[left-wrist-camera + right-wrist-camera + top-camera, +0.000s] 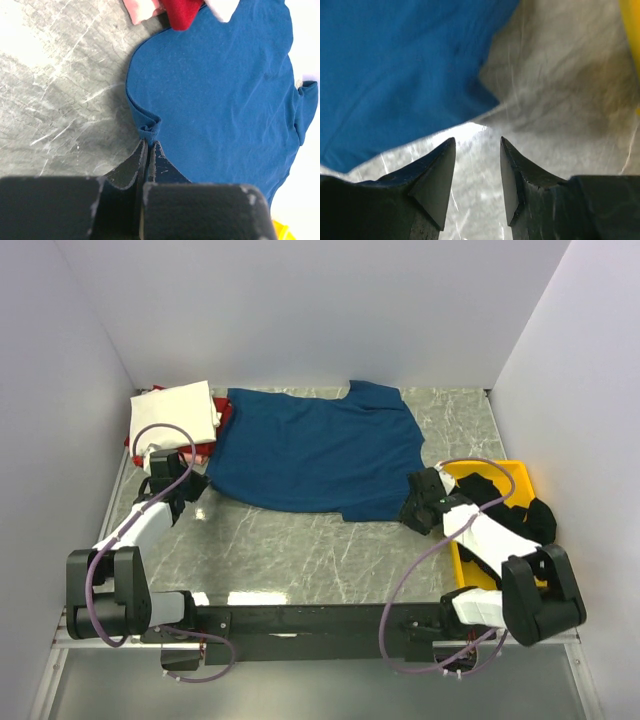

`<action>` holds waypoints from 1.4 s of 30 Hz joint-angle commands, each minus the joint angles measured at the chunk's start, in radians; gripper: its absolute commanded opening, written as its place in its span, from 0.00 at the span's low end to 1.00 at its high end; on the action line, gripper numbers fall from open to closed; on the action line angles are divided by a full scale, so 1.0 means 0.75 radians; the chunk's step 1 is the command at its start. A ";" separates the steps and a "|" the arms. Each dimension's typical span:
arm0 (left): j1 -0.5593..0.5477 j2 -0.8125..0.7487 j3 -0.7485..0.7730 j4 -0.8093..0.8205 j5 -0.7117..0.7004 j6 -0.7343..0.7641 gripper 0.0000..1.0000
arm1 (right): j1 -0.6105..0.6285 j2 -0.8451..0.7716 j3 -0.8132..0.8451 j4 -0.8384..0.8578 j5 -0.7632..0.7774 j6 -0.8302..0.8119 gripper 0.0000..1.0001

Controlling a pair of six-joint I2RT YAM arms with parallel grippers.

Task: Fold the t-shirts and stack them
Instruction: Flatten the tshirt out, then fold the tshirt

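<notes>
A robotics lab cell: plain white walls (300,300) are boxing in a marbled bench (290,555), a left arm (140,525) and right arm (490,540) sitting bolted at its near edge.

A dark blue t-shirt (315,455) lies spread on the marbled surface (300,550). Left of it, a folded cream t-shirt (180,412) tops a red t-shirt (203,451). To its right, a yellow tray (522,478) holds black cloth (538,520). The left gripper (203,481) has its fingers at the shirt's lower-left corner. The right gripper (408,512) is just off its lower-right corner.
</notes>
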 commanded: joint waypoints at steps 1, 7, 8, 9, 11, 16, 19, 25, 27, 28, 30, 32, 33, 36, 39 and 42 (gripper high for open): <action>-0.006 -0.024 0.015 0.064 0.007 0.009 0.01 | -0.037 0.058 0.090 0.051 0.078 -0.023 0.48; -0.006 -0.016 0.005 0.080 0.019 0.007 0.01 | -0.048 0.183 0.157 0.098 0.069 -0.044 0.49; -0.006 -0.018 0.005 0.080 0.017 0.009 0.01 | -0.044 0.205 0.182 0.094 0.071 -0.050 0.49; -0.006 -0.020 0.003 0.080 0.015 0.009 0.01 | -0.046 0.244 0.190 0.092 0.065 -0.054 0.49; -0.006 -0.026 -0.003 0.082 0.013 0.007 0.01 | -0.046 0.277 0.196 0.110 0.059 -0.064 0.47; -0.013 -0.048 -0.018 0.074 -0.015 0.015 0.01 | -0.046 0.275 0.217 0.085 0.022 -0.083 0.07; -0.027 -0.083 -0.032 0.054 -0.024 0.024 0.01 | -0.046 0.185 0.219 0.030 0.006 -0.089 0.00; -0.062 -0.163 -0.075 0.025 -0.158 0.034 0.01 | -0.054 -0.124 0.158 -0.125 -0.045 -0.113 0.00; -0.064 -0.187 -0.097 -0.016 -0.185 0.036 0.01 | -0.062 -0.240 0.141 -0.176 -0.059 -0.118 0.00; -0.064 -0.210 -0.102 -0.018 -0.199 0.038 0.01 | -0.076 -0.271 0.133 -0.195 -0.072 -0.126 0.00; -0.064 -0.232 -0.108 -0.038 -0.216 0.040 0.01 | -0.086 -0.353 0.129 -0.250 -0.110 -0.134 0.00; -0.066 -0.273 -0.118 -0.059 -0.228 0.038 0.01 | -0.099 -0.422 0.131 -0.309 -0.135 -0.146 0.00; -0.066 -0.290 -0.126 -0.067 -0.230 0.036 0.01 | -0.099 -0.445 0.129 -0.324 -0.155 -0.148 0.00; -0.068 -0.343 -0.136 -0.104 -0.238 0.030 0.01 | -0.105 -0.504 0.131 -0.373 -0.196 -0.146 0.00; -0.072 -0.392 -0.161 -0.112 -0.242 0.020 0.01 | -0.109 -0.507 0.131 -0.381 -0.205 -0.144 0.02; -0.074 -0.372 -0.171 -0.071 -0.230 0.013 0.01 | -0.137 -0.417 0.151 -0.293 -0.231 -0.152 0.03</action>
